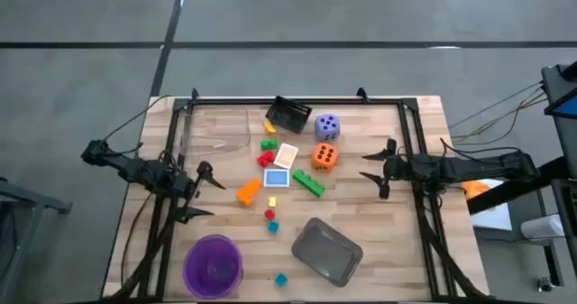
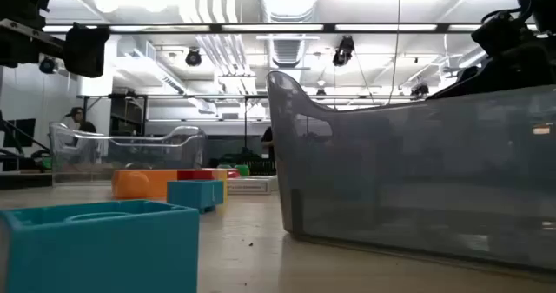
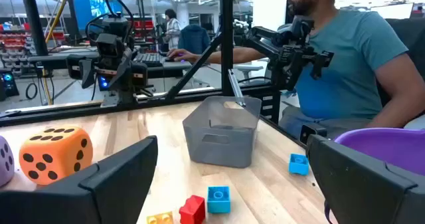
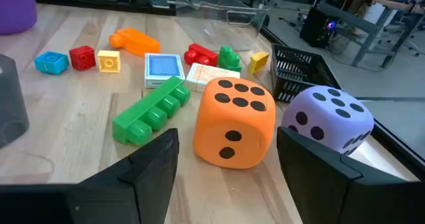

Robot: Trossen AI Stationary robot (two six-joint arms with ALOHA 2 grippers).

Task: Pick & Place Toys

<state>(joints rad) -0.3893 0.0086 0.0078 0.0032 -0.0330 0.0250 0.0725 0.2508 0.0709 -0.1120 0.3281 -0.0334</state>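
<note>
The orange die [image 1: 325, 156] and the purple die [image 1: 326, 125] rest on the table's far middle; both show in the right wrist view [image 4: 234, 121] [image 4: 329, 121]. Small blocks lie around them: a long green one [image 1: 308, 184], an orange one [image 1: 249, 191], red and green ones [image 1: 268, 151], and two cards [image 1: 278, 177] [image 1: 287, 154]. My right gripper [image 1: 371, 166] is open, level, just right of the orange die. My left gripper [image 1: 209, 192] is open over the table's left part, touching nothing.
A grey tray [image 1: 327, 251] and a purple bowl [image 1: 214, 265] stand near the front edge, a teal block [image 1: 280, 280] between them. A black basket [image 1: 288, 115] and a clear container [image 1: 216, 133] stand at the back. A person sits beyond the table's front edge.
</note>
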